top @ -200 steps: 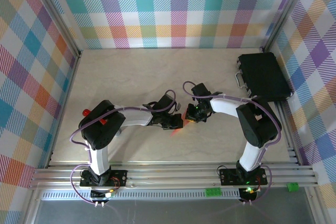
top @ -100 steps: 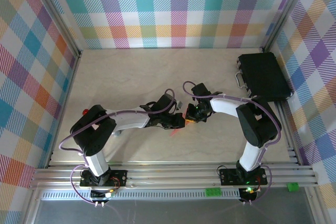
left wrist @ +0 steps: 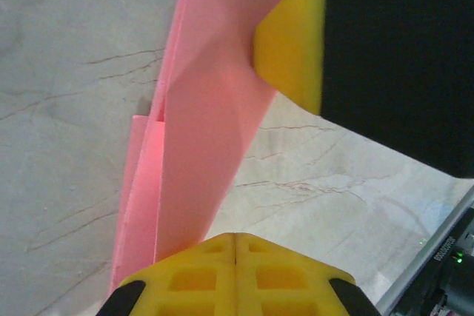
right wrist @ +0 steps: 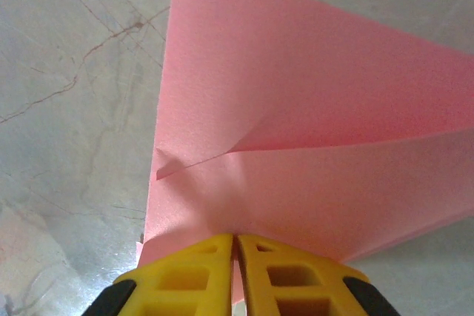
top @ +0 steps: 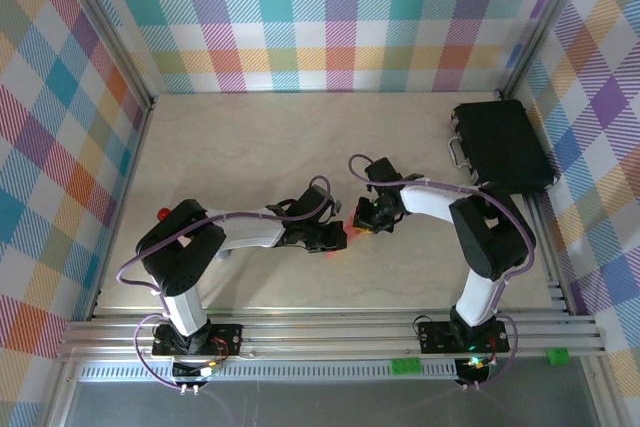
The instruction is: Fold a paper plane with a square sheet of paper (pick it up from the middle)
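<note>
We see the pale marble-veined desk (top: pixel 250 147) with a black rectangular hard case (top: pixel 500 147) standing well beyond the right arm. Its lid is down, so we cannot tell what it holds. Mid-desk, the thin salmon-pink paper sheet (left wrist: pixel 207 146), creased into overlapping flaps, is held between both arms. The yellow-padded left fingers (left wrist: pixel 192 279) are pressed together on its narrow end, as far as we can judge. From there its long axis runs diagonally away to the right, up to where a right pad pinches it. The yellow-padded right fingers (right wrist: pixel 192 279) are clamped on a folded edge, and the paper fans toward us and leftward from them. We judge the coming crease depends on this line between the two grips, with neither arm nearer. A small red object (top: pixel 163 215) lies far to the left of the left fingers.
</note>
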